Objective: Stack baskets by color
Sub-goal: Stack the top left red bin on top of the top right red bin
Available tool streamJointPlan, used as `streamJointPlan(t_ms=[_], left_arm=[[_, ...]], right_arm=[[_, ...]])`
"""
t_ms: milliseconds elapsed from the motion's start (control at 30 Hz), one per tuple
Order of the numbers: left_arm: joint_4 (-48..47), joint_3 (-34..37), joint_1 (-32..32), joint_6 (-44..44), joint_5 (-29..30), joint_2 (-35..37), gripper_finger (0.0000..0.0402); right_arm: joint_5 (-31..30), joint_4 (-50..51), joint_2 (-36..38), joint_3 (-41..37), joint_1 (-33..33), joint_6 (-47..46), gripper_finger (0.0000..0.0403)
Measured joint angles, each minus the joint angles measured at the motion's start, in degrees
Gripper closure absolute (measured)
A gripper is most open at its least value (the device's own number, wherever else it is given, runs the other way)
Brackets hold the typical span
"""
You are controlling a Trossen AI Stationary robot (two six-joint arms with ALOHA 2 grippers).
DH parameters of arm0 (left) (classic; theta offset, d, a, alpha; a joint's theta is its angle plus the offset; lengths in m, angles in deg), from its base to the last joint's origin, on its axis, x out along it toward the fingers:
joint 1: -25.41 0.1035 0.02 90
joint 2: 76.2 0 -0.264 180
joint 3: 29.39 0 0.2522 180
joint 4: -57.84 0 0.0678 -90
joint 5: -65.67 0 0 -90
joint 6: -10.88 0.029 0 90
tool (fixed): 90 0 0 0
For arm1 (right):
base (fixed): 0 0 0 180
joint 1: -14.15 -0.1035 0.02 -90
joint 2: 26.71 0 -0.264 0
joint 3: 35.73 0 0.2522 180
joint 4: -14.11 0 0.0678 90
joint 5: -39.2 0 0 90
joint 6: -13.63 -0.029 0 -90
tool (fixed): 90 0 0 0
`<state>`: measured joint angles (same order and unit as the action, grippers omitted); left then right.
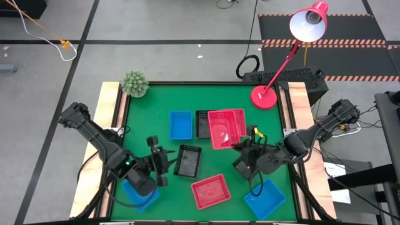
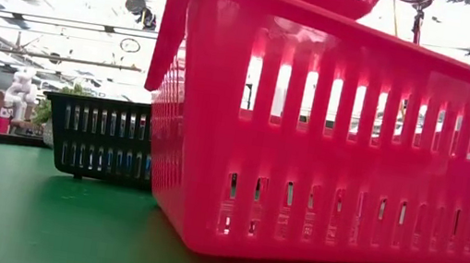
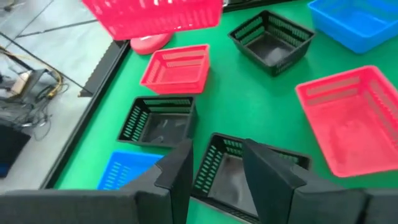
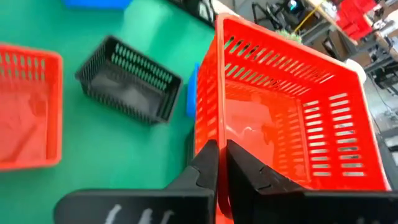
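My right gripper [image 1: 245, 152] is shut on a red basket [image 1: 220, 130]. It holds this basket up over a second red basket [image 1: 237, 117] at the table's middle right. My left gripper [image 1: 164, 164] is open at the left end of a black basket [image 1: 188, 160] that rests on its floor on the green table. In the left wrist view one finger [image 3: 177, 168] stands outside that basket's end wall [image 3: 205, 163] and the other [image 3: 267, 174] over its inside. Two other black baskets [image 1: 203, 124], a third red one [image 1: 210, 190] and three blue ones [image 1: 180, 125] [image 1: 265, 199] [image 1: 140, 195] lie singly. My right gripper pinches the rim of one side wall [image 4: 217, 124] of the red basket near a corner, one finger outside and one inside. The fingers come slanting down from the table's right side. The basket is lifted clear, open side up and tilted. My left gripper: I cannot tell whether its fingers touch the black basket's wall.
A red desk lamp stands with its round base [image 1: 264, 97] on the far right of the table, its head [image 1: 309, 22] beyond the far edge. A green ball-shaped plant [image 1: 134, 83] sits at the far left corner. Wooden rails [image 1: 107, 119] line both sides.
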<state>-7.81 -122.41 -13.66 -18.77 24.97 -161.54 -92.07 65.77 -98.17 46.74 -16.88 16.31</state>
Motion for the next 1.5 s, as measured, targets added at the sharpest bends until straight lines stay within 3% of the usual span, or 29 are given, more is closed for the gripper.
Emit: streamJointPlan(t_ms=[300,600,1033,1300,1500], left_arm=[[0.0,0.0,2.5,-2.5,-3.8,0.0,0.0263],[0.1,0.0,0.5,-5.9,-6.4,-1.0,0.0263],[2.3,0.1,-2.2,-5.0,-7.9,-1.7,0.0263],[2.5,0.1,-0.8,-3.0,-7.9,-1.7,0.0263],[2.5,0.1,0.0,-1.5,-7.9,-1.7,0.0263]], right_arm=[[-0.7,3.1,0.0,0.0,0.3,-0.5,0.0395],[-0.7,5.9,0.2,-0.9,0.9,-0.2,0.0395],[-0.5,0.7,9.1,-14.7,7.4,3.2,0.0394],[6.9,-8.5,15.9,-25.6,12.6,10.2,0.0394],[10.2,-10.5,17.2,-29.0,16.6,10.2,0.0394]])
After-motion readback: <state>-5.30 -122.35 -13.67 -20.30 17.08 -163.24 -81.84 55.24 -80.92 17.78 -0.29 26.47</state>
